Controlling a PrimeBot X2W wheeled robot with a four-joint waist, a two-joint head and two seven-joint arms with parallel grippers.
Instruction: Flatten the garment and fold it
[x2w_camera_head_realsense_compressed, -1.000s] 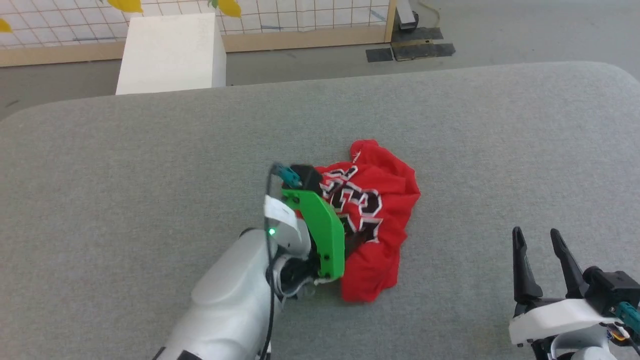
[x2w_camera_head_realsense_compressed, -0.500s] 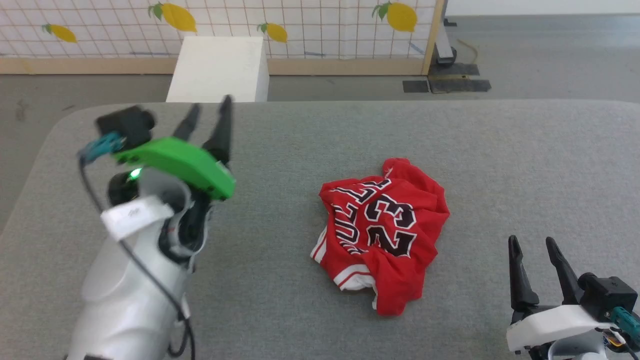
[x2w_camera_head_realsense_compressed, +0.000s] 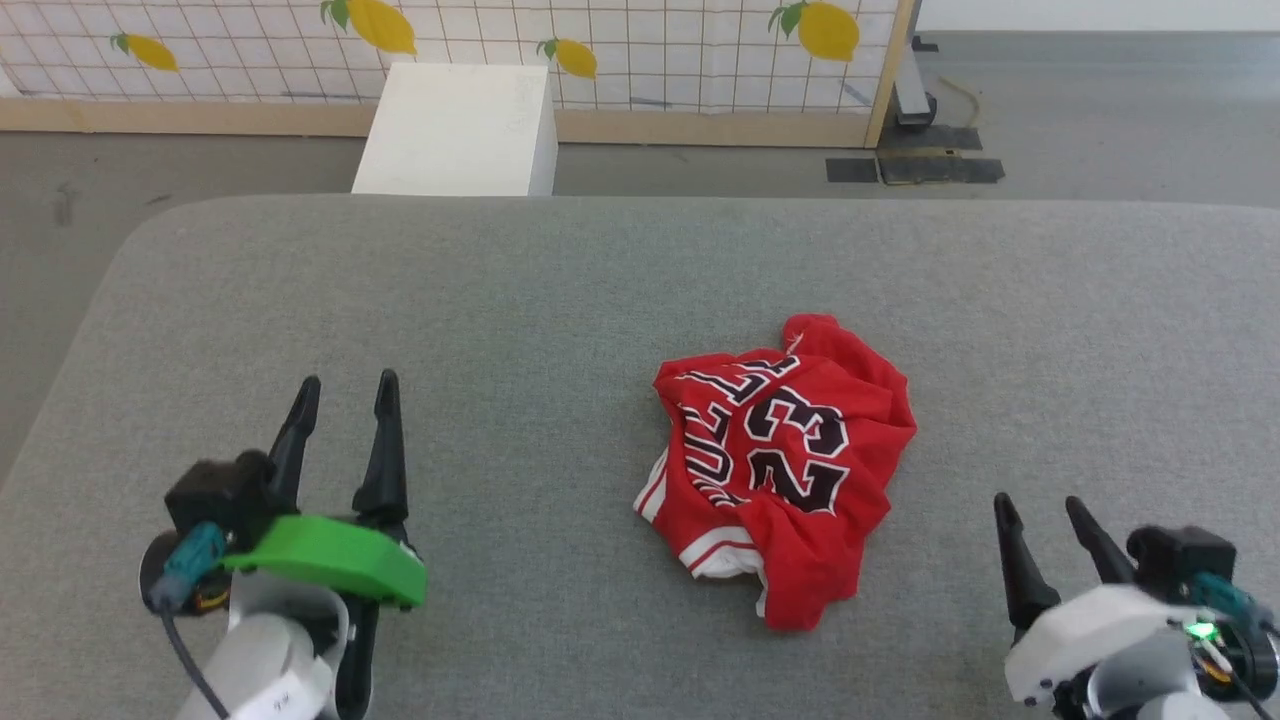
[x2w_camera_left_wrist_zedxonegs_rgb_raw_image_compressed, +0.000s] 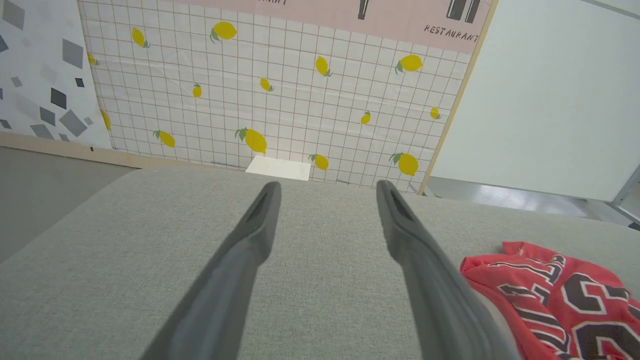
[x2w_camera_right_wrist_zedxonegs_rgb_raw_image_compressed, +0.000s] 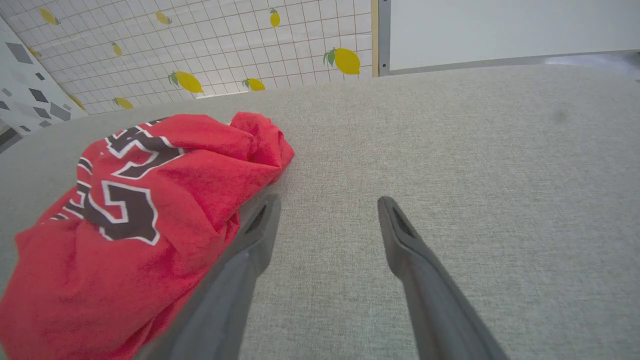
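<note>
— On the grey surface (x2w_camera_head_realsense_compressed: 560, 300), where's the garment (x2w_camera_head_realsense_compressed: 785, 470)?
— Middle, crumpled, print up, between my arms. My left fingers (x2w_camera_head_realsense_compressed: 384, 450) are spread and empty, and my right fingers (x2w_camera_head_realsense_compressed: 1015, 560) too. That white bit at its near edge is possibly a sleeve.

We see a grey fabric-covered table (x2w_camera_head_realsense_compressed: 600, 280), a white rectangular box (x2w_camera_head_realsense_compressed: 460, 130) behind it, and a lemon-printed gridded wall (x2w_camera_head_realsense_compressed: 650, 50).

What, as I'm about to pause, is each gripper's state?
Left gripper: open, holding nothing.
Right gripper: open, holding nothing.
</note>
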